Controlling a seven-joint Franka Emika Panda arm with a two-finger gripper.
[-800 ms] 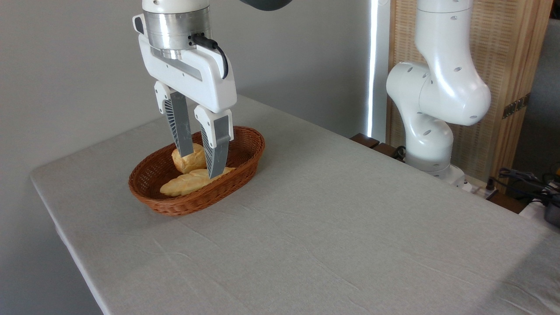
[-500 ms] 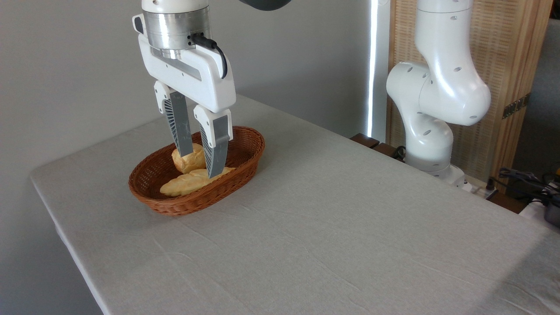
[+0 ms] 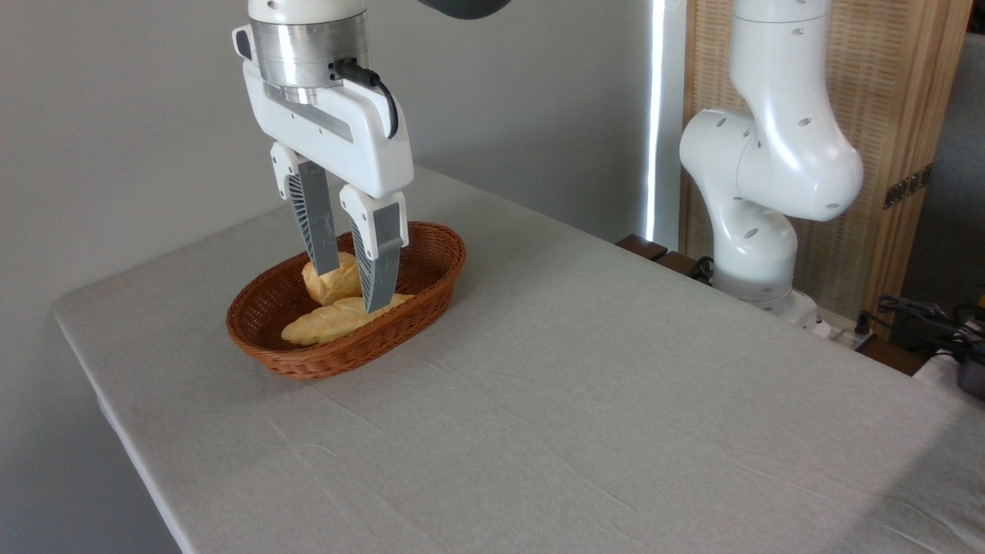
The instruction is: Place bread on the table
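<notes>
**Gripper staying still around the roll**

Fixed camera: since the earlier frames your gripper (image 3: 354, 288) has not moved, and neither has the bread (image 3: 332, 283), which still sits low inside the wicker basket (image 3: 431, 261), just behind the long loaf (image 3: 331, 323). The fingers stand to either side of the roll and are fully open; they bear none of its weight.

Judging by its look, the roll should be light, with a ridged crust that gives some purchase but may dent or slip if squeezed hard. Hold it across its thick middle.

Mind the basket rim close beside the right finger, and the long loaf under its tip. The table (image 3: 585, 415) offers broad open cloth to the right and front; its left edge lies near the basket.
</notes>
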